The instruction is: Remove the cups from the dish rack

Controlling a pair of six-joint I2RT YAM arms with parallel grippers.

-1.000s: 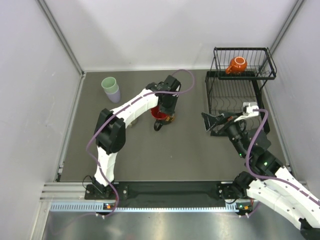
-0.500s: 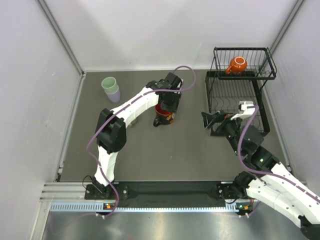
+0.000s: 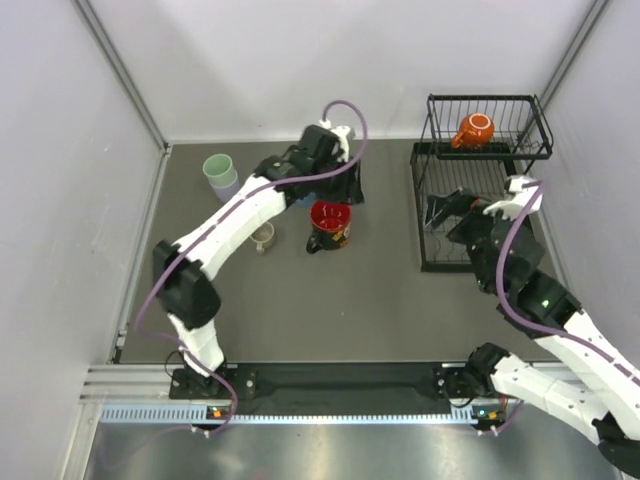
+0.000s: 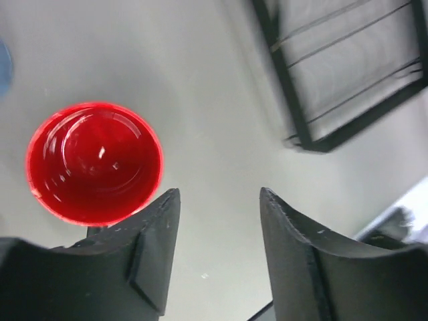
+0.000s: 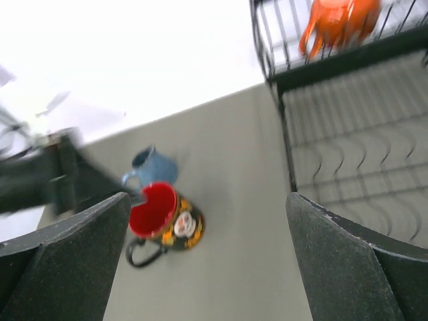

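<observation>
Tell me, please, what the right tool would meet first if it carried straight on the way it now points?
Probably the bare table, in the gap between the black floral mug and the dish rack. The right tool stands open and aims at that patch, though depth is hard to judge.

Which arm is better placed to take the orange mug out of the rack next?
Right. The right end effector, open, is over the rack near the orange mug; the left end effector is by the floral mug, farther away.
</observation>
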